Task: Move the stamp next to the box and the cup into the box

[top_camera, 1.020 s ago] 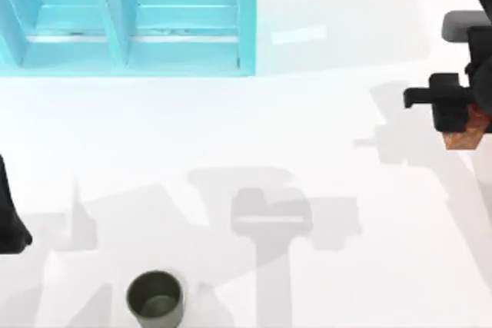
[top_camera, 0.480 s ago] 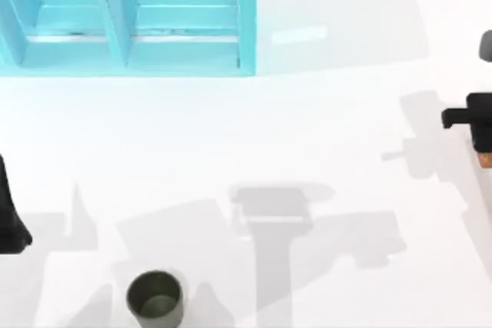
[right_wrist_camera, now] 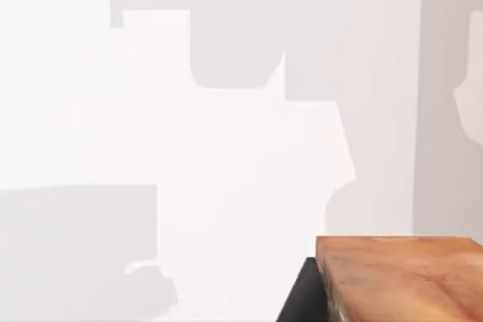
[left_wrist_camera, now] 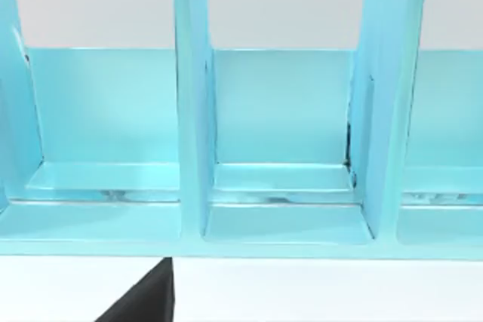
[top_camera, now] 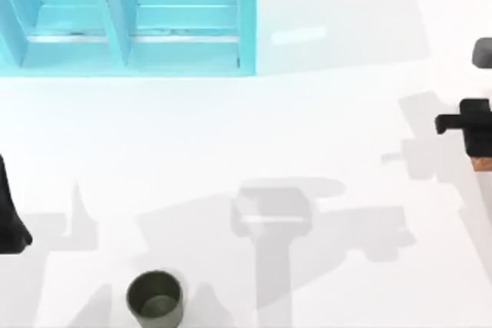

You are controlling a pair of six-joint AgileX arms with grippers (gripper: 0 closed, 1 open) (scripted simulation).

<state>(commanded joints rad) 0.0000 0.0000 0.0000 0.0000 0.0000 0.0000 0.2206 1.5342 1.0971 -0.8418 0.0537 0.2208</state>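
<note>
The blue box is sitting at the far left of the white counter, its open compartments divided by upright walls. Taking the box as the landmark, the right gripper is hanging well off to the box's right, at the counter's right edge and a little nearer the viewer than the box's front wall. It is pinching the stamp, of which a small orange-brown corner is peeking out beneath the black gripper body in the top view. In the right wrist view the stamp's lighter base is showing close up, with a dark gripper finger lying against its side and the bare counter far below, so the stamp is being carried clear of the surface.

The cup is standing upright on the counter well in front of the box, roughly in line with the box's middle divider, and well apart from the stamp.

The left arm is resting parked in front of the box's left end; whether its gripper is spread or pressed together I cannot tell. Its wrist camera is facing the box's compartments.
</note>
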